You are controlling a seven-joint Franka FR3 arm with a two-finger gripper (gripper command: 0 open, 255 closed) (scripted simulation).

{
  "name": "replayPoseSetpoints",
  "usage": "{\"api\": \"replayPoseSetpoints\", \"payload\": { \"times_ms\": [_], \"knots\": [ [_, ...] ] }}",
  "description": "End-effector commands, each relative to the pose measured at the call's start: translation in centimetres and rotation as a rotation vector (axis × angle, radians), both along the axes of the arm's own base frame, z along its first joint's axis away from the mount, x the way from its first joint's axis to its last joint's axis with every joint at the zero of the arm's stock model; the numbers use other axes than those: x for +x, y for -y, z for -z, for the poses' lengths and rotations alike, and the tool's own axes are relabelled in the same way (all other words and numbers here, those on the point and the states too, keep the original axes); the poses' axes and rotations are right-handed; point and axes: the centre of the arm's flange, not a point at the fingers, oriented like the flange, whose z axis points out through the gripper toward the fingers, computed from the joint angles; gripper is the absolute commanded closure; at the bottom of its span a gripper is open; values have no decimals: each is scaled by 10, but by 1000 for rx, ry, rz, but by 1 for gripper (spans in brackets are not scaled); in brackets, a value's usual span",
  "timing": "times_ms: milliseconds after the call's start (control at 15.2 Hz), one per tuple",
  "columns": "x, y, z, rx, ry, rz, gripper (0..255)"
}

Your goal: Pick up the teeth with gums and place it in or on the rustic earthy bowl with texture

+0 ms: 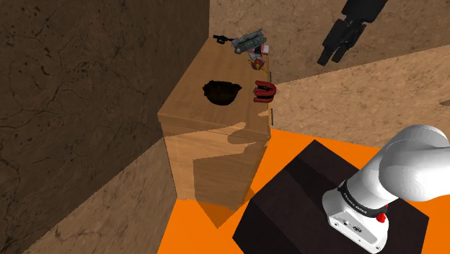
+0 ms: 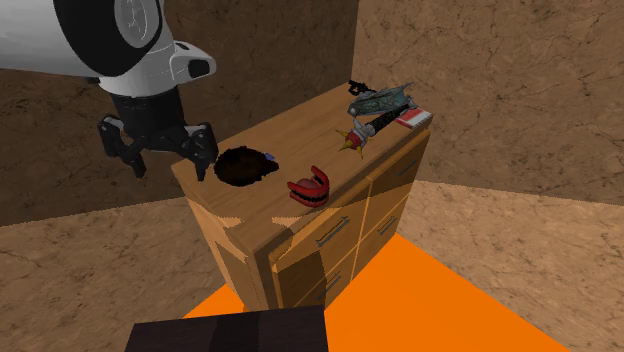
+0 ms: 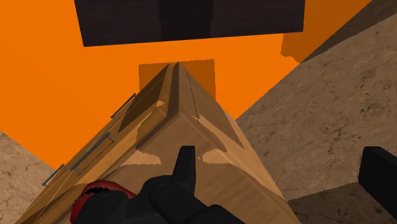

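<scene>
Above dresser corner (image 2: 215, 205): arm (image 2: 100, 40) wrist-down, fingers (image 2: 204, 150) spread apart, empty, beside dark bowl (image 2: 243, 166).

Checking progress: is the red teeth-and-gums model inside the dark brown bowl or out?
Out. The red teeth-and-gums model lies on the wooden dresser top beside the dark brown bowl, apart from it.

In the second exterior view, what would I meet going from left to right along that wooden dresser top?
The black pincer, hanging open → dark bowl → red teeth with gums → cluster of small objects at the far end.
</scene>
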Motion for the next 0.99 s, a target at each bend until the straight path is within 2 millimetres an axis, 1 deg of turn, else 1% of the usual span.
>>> {"api": "replayPoseSetpoints", "payload": {
  "times_ms": [0, 924],
  "knots": [
    [0, 0, 0, 0, 0, 0, 0],
    [115, 90, 110, -52, -25, -9, 0]
  ]
}}
